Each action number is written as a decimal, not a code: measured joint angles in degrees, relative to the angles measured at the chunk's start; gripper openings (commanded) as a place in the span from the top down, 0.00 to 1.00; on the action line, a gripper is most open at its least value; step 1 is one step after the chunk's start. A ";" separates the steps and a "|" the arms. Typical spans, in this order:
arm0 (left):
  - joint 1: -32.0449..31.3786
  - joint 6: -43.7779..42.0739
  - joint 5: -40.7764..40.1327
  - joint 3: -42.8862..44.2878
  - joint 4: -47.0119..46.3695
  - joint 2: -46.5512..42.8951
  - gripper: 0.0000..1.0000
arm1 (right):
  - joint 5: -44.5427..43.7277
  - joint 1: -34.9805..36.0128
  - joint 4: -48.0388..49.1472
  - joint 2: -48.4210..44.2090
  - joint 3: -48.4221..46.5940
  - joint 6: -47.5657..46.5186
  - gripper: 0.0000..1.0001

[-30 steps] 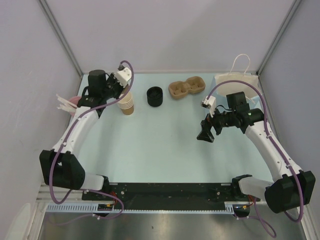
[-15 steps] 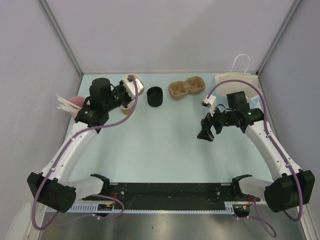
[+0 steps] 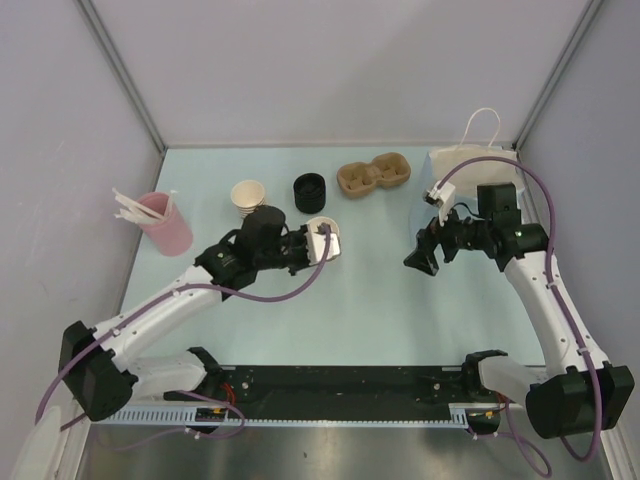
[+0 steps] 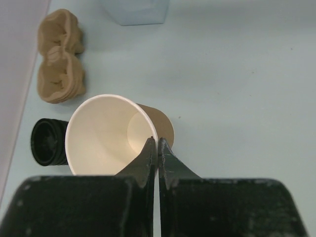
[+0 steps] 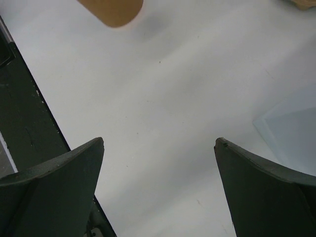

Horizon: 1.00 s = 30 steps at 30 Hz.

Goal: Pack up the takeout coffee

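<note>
The takeout coffee is a single tan paper cup, cream-white inside and with no lid. My left gripper is shut on its rim near the middle of the table. In the left wrist view the two fingers pinch the cup's wall, one inside and one outside, with the gripper at the rim. My right gripper is open and empty, to the right of the cup. In the right wrist view the gripper points at bare table, and the cup's tan base shows at the top edge.
A stack of nested tan cups, a stack of black lids and a brown pulp cup carrier stand along the back. A white paper bag is at the back right. A pink cup of stirrers is at the left.
My left gripper has lifted one cup off the stack at the back left and carried it right and nearer, to mid-table. My right gripper has shifted slightly right and away.
</note>
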<state>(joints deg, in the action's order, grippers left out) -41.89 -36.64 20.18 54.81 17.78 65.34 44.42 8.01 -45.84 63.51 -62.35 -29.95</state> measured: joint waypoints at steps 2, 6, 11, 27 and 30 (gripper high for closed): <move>-1.42 -0.02 -0.57 -0.66 -0.15 1.25 1.00 | 0.11 -0.42 0.22 -0.20 0.04 0.02 0.00; -3.72 -0.04 -1.95 -1.86 -2.21 4.90 1.00 | 0.48 -1.62 0.48 -0.66 0.26 0.37 0.00; -6.16 0.00 -3.34 -2.67 -3.93 10.05 1.00 | 1.05 -2.60 0.50 -1.51 0.37 0.37 0.00; -8.68 1.22 -4.57 -5.75 -9.66 15.04 0.93 | 1.18 -2.97 0.46 -2.10 0.42 0.35 0.00; -8.70 1.36 -4.57 -5.97 -9.99 15.47 0.89 | 1.22 -2.97 0.46 -2.12 0.42 0.33 0.00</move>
<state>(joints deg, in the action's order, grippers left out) -50.59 -35.29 15.62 48.84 7.79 80.82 45.65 5.04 -45.39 61.39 -61.93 -29.63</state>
